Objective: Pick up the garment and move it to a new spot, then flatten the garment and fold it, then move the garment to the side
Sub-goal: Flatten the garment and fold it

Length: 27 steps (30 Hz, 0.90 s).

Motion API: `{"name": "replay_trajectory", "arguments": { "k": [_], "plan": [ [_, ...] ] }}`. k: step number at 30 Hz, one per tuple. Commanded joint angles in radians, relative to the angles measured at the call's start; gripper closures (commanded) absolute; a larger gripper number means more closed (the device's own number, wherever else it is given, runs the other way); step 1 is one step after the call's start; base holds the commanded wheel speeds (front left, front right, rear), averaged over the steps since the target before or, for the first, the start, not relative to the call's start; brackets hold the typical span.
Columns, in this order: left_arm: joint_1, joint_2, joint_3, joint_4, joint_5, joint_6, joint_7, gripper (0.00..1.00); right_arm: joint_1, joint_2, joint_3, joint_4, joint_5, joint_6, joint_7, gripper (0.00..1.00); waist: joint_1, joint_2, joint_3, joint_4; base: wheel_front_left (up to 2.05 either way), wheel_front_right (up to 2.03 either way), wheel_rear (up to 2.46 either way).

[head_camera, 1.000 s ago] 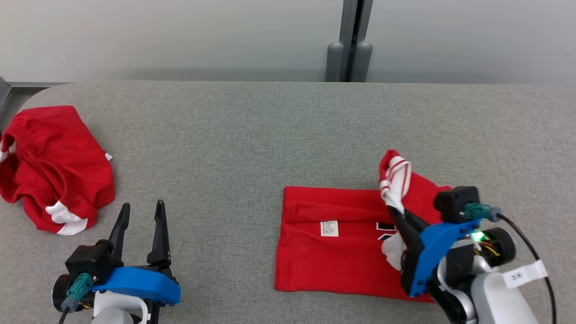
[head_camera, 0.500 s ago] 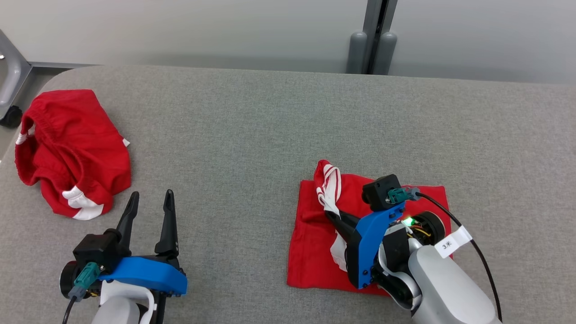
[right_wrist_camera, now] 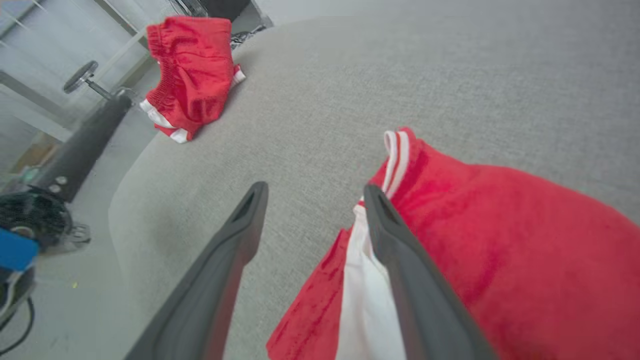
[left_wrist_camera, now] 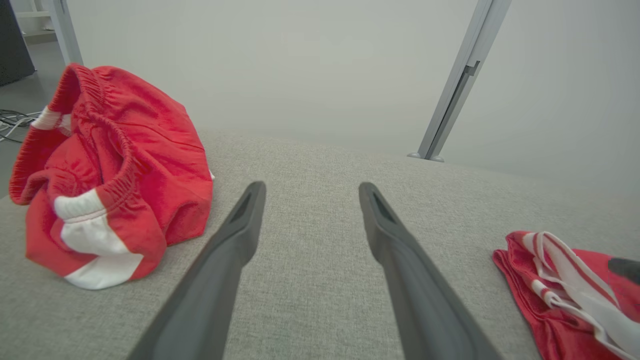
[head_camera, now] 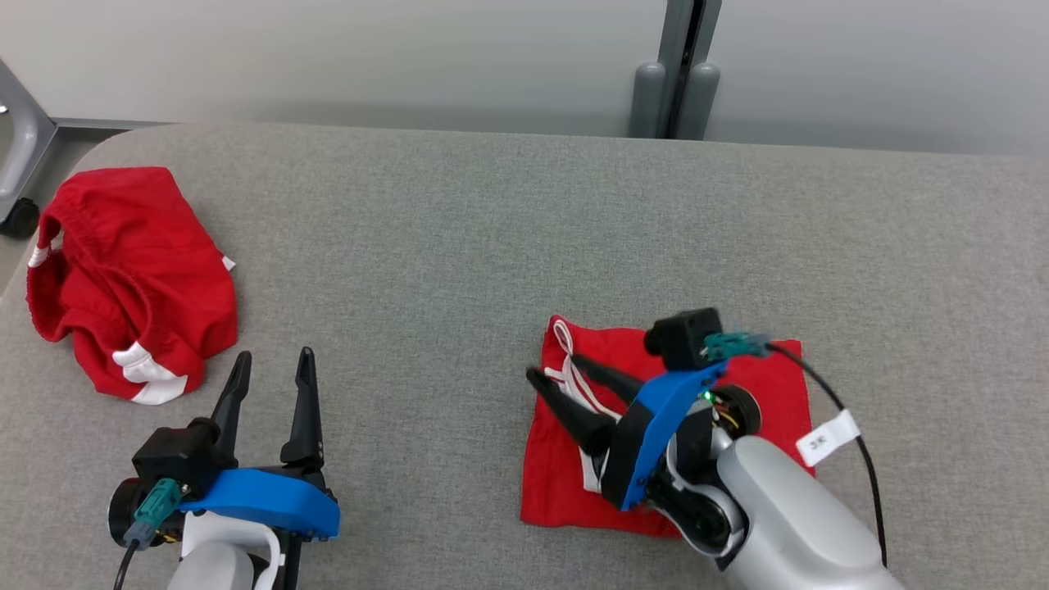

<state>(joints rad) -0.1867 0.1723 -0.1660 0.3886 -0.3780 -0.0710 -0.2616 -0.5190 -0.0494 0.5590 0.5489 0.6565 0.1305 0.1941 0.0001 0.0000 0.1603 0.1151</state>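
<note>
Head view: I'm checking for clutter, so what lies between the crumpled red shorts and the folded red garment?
Nothing but bare grey tabletop separates shorts and garment, seen in the head view; the left gripper sits just below it.

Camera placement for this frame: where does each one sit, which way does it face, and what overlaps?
Head: on the head, looking down at the grey table; the left gripper and right gripper both show, open.
Left wrist: low over the table, looking along its own fingers towards the wall, crumpled shorts beside them.
Right wrist: looking along its fingers over the folded garment edge, towards the table's left end.
Shared: both wrist views catch shorts and garment.
</note>
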Motion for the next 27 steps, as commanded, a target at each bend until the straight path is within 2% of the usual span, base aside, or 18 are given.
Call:
{"name": "replay_trajectory", "arguments": {
  "k": [1, 3, 6, 9, 11, 16, 18, 22, 27],
  "plan": [
    [0.000, 0.000, 0.007, 0.000, 0.005, -0.004, -0.004, 0.00, -0.025, -0.002, -0.001, -0.027, 0.044, 0.001, -0.030, 0.00, -0.0001, 0.0000, -0.004, -0.002, 0.00, 0.00, 0.00],
    [0.005, 0.001, 0.008, 0.000, 0.007, -0.005, -0.004, 0.00, -0.035, -0.003, -0.012, -0.071, 0.107, 0.001, -0.088, 0.00, -0.0001, 0.0000, -0.011, -0.005, 0.00, 0.00, 0.00],
    [0.015, 0.003, 0.012, -0.002, 0.009, -0.003, -0.004, 0.00, -0.040, -0.004, -0.065, -0.126, 0.109, 0.001, -0.157, 0.00, -0.0001, 0.0000, -0.022, -0.011, 0.00, 0.00, 0.00],
    [0.025, 0.005, 0.016, -0.009, 0.010, 0.003, -0.004, 0.00, -0.011, -0.013, -0.187, -0.174, 0.015, 0.001, -0.197, 0.00, -0.0001, 0.0000, -0.034, -0.019, 0.00, 0.00, 0.00],
    [0.038, 0.005, 0.018, -0.011, 0.010, 0.006, -0.004, 0.00, 0.031, -0.041, -0.276, -0.212, -0.074, 0.000, -0.199, 0.00, -0.0001, 0.0000, -0.041, -0.025, 0.00, 0.00, 0.00],
    [0.055, 0.008, 0.030, -0.022, 0.005, 0.009, -0.004, 0.00, 0.167, -0.076, -0.475, -0.334, -0.289, 0.001, -0.164, 0.00, -0.0001, 0.0000, -0.053, -0.038, 0.00, 0.00, 0.00],
    [0.059, 0.008, 0.032, -0.024, 0.005, 0.008, -0.004, 0.00, 0.235, -0.072, -0.528, -0.373, -0.355, 0.001, -0.154, 0.00, -0.0001, 0.0000, -0.058, -0.041, 0.00, 0.00, 0.00],
    [0.057, 0.009, 0.029, -0.029, 0.008, 0.007, -0.004, 0.00, 0.347, -0.051, -0.571, -0.407, -0.470, 0.001, -0.136, 0.00, -0.0001, 0.0000, -0.060, -0.045, 0.00, 0.00, 0.00],
    [0.048, 0.009, 0.023, -0.029, 0.009, 0.002, -0.004, 0.00, 0.424, -0.014, -0.511, -0.361, -0.535, 0.001, -0.134, 0.00, -0.0001, 0.0000, -0.056, -0.044, 0.00, 0.00, 0.00]
  ]
}}
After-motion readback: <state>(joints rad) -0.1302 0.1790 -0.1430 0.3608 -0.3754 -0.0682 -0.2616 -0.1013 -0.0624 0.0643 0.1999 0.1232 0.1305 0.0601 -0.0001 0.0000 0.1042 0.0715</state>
